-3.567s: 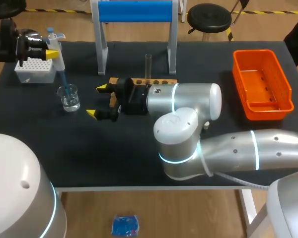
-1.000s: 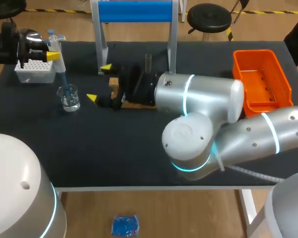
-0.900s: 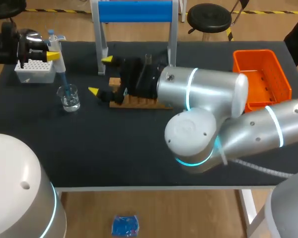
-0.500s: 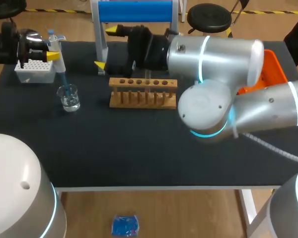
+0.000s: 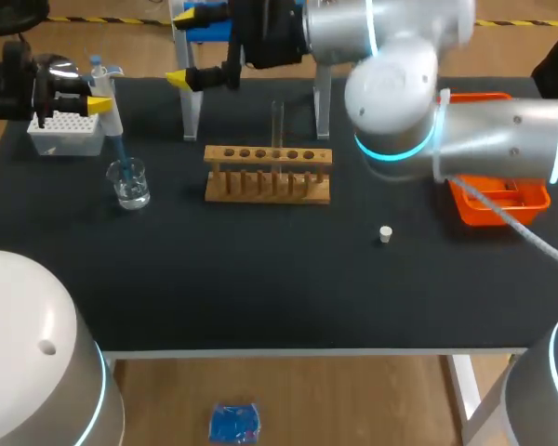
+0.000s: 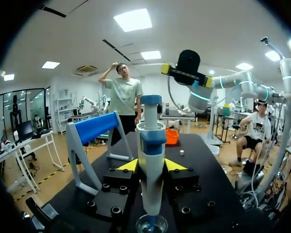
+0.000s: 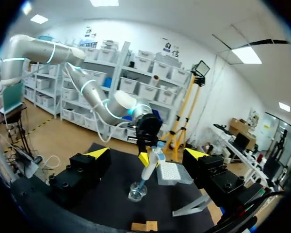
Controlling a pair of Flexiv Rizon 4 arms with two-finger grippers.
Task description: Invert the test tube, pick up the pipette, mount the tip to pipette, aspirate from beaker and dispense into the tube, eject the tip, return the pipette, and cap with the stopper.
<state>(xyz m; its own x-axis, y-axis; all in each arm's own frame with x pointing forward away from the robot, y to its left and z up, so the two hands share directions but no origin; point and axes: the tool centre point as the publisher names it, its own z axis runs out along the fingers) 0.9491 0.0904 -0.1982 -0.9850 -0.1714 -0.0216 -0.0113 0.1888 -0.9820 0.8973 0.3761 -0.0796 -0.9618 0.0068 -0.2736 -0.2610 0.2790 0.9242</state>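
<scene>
My left gripper (image 5: 86,96) is shut on the white and blue pipette (image 5: 105,93) at the table's far left. The pipette's blue tip dips into the glass beaker (image 5: 128,182). In the left wrist view the pipette (image 6: 150,145) stands upright between the fingers, above the beaker (image 6: 152,224). The clear test tube (image 5: 277,121) stands upright in the wooden rack (image 5: 268,174). A small white stopper (image 5: 385,234) lies on the mat right of the rack. My right gripper (image 5: 188,46) hangs open and empty, high over the back of the table. Its wrist view looks toward the pipette (image 7: 149,167) and beaker (image 7: 137,191).
A white tip box (image 5: 65,130) sits behind the beaker. A blue-topped stand (image 5: 191,102) rises behind the rack. An orange basket (image 5: 502,200) is at the right edge, partly behind my right arm. The dark mat in front of the rack is bare.
My right arm has lifted and swung back from over the rack, uncovering the rack and the stopper. The left gripper, pipette and beaker have not moved.
</scene>
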